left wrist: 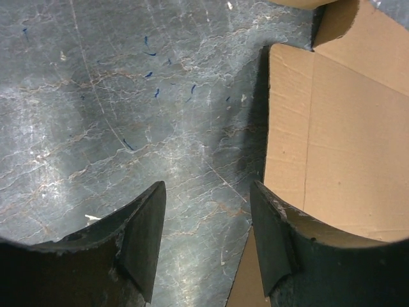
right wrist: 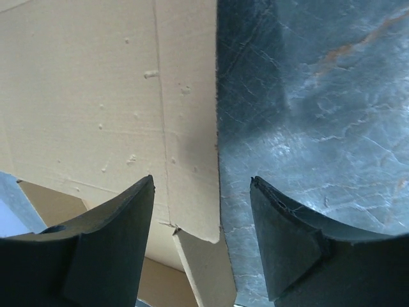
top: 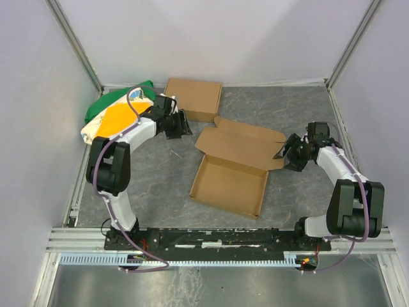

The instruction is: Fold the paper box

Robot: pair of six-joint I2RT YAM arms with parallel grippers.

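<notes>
Brown cardboard sits in the middle of the grey marbled table [top: 153, 185]: the paper box [top: 230, 176], only half made. Its nearer part stands up as a shallow open tray with raised walls. The lid panel lies open behind it, flaps spread toward the far right.

The left gripper [top: 181, 126] hangs low just off the box's far-left corner. Seen from its wrist, the left gripper [left wrist: 208, 188] has its jaws standing well apart with only bare tabletop between them. The edge of the paper box [left wrist: 345, 128] runs alongside one finger, and I cannot tell whether they touch.

The right gripper [top: 284, 152] is at the right-hand edge of the open lid. From its wrist, the right gripper [right wrist: 202, 180] is also spread wide and pinches nothing. The lid's straight edge on the paper box [right wrist: 96, 96] passes beneath the gap between its fingers.

Farther off, a second, ready-made cardboard box [top: 193, 97] lies flat and closed at the back of the table. A green, yellow and white bag [top: 115, 112] is slumped in the far-left corner, beside the left arm.
</notes>
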